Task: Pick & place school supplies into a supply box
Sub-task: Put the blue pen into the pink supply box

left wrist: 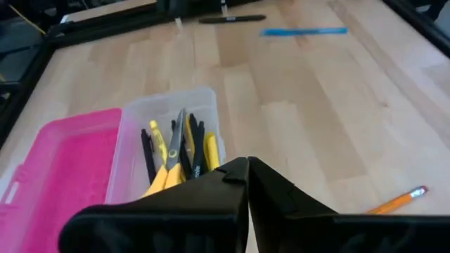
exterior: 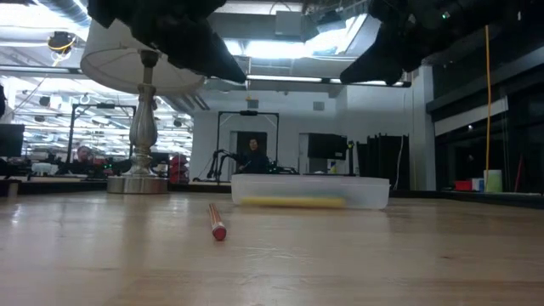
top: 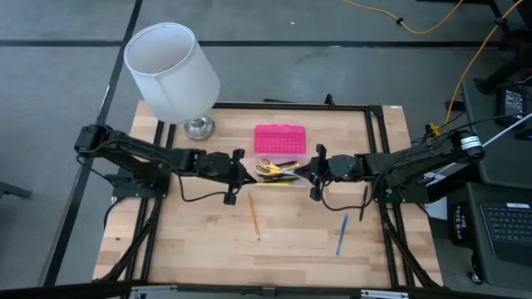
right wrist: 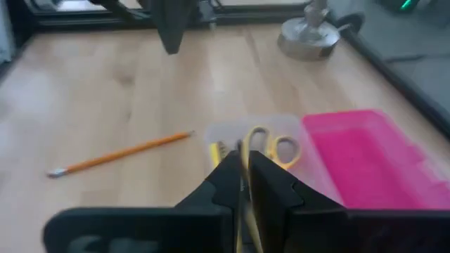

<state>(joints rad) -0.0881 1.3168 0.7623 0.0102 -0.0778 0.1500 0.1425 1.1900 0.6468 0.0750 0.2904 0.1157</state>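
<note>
The clear supply box stands mid-table with its pink lid laid open on its far side. Yellow-handled scissors and several black and yellow pens lie inside. An orange pencil, a blue pen and a black pen lie flat on the wood nearer the table's near edge. My left gripper hovers shut above the box's left end. My right gripper hovers shut above its right end. Both are well clear of the table in the low view.
A lamp with a white shade stands on its metal base at the table's far left, close to the lid. A black frame rail runs around the tabletop. Bare wood lies toward the near edge around the loose pencil and pens.
</note>
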